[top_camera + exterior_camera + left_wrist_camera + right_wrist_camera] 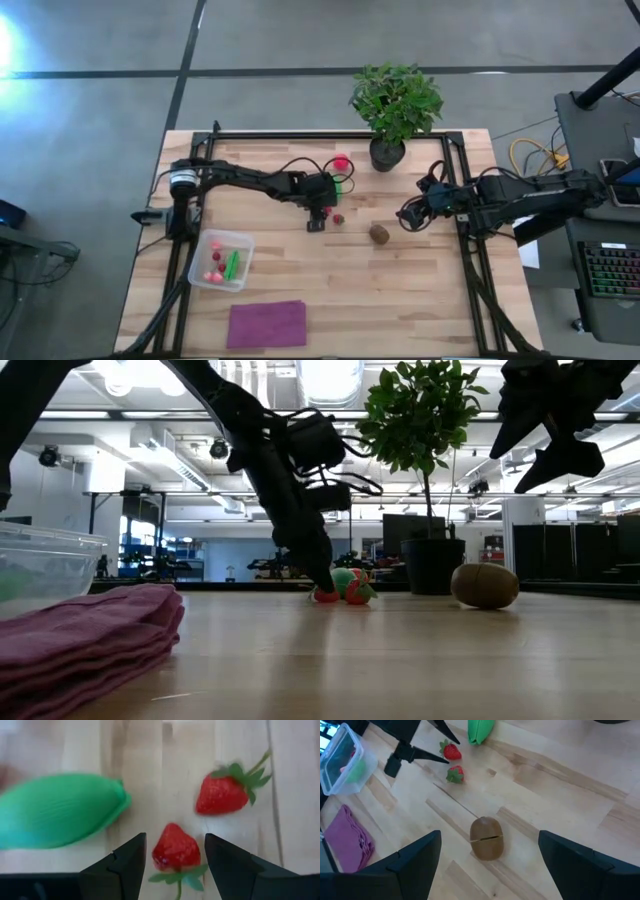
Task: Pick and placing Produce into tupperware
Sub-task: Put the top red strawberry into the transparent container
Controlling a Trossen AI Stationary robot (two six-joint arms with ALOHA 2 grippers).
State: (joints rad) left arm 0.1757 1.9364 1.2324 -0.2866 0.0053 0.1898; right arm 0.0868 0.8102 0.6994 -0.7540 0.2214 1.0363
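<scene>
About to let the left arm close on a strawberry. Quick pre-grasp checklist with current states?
1. Left hand open: ok.
2. Near strawberry between the fingers: ok, roughly centred.
3. Fingers clear of the second strawberry and the green piece: ok, both apart.
4. Fingers low enough to grip: cannot tell; tips look near the table.
5. Tupperware has room: ok, partly filled.
6. Right hand out of the way: ok, open, raised near the kiwi.
</scene>
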